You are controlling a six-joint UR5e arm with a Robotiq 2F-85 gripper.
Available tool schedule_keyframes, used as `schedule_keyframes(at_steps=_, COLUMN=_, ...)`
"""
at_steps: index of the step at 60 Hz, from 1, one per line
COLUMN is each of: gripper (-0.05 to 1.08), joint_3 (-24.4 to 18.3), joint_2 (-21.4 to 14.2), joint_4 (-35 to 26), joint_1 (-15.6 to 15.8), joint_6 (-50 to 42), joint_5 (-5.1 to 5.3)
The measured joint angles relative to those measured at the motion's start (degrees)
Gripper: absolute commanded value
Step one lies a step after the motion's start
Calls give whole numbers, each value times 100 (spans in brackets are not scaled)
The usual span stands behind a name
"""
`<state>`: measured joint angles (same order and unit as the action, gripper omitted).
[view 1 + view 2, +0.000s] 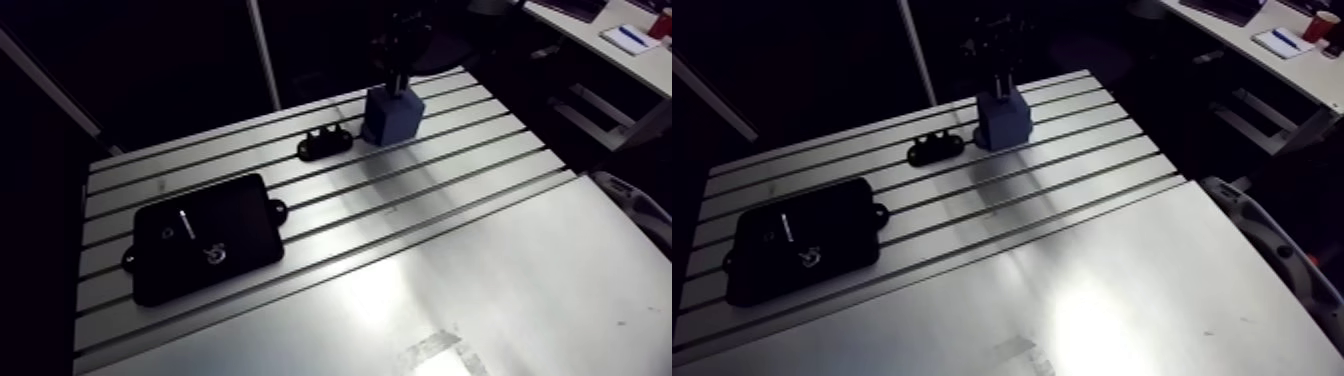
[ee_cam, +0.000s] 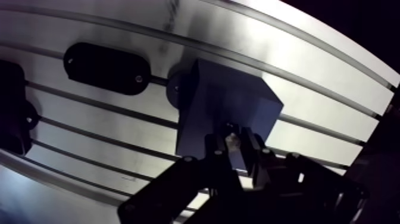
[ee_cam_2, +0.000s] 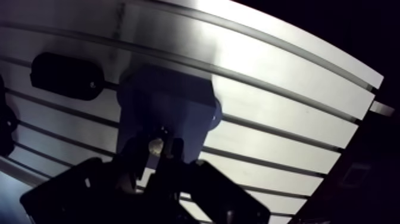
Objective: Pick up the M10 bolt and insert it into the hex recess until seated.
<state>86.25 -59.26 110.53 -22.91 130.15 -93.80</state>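
The gripper (image 2: 235, 149) hangs right over the blue block (image 2: 226, 101) at the far side of the table (image 1: 480, 260). Its fingers are pressed in on a small pale piece, and I take that for the bolt (image 2: 231, 139). It sits just above the block's top face, and I can't tell if it touches.

The recess itself is hidden under the claw, so this looks like the insertion step, not yet seated.

To do it well, I'd say:
- Centre the bolt over the recess before pushing.
- Keep it plumb.
- Go down slowly.
- A hex wants its flats lined up, so a small twist of the wrist may be needed if it baulks.
- Let go only once it sits flush; a tilted bolt could jam on the rim or nudge the block.

As for the bolt's lie, the wrist view shows it nearly end-on, only a pale tip between dark fingers. Its long axis seems to run along the fingers, down toward the block and roughly upright. I can't make out which end faces down.

Off to the side lie a small black plate (image 1: 324, 143) just beside the block and a black tray (image 1: 230, 255) well apart, neither of them in the way.
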Motion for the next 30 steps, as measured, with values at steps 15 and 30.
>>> schedule_keyframes(at_steps=15, gripper=74, joint_3=-52, joint_2=44, joint_4=-12, joint_1=-3, joint_6=263, joint_5=-15)
schedule_keyframes(at_steps=30, gripper=73, joint_3=-71, joint_2=59, joint_4=-17, joint_1=-5, joint_6=465, joint_5=-20)
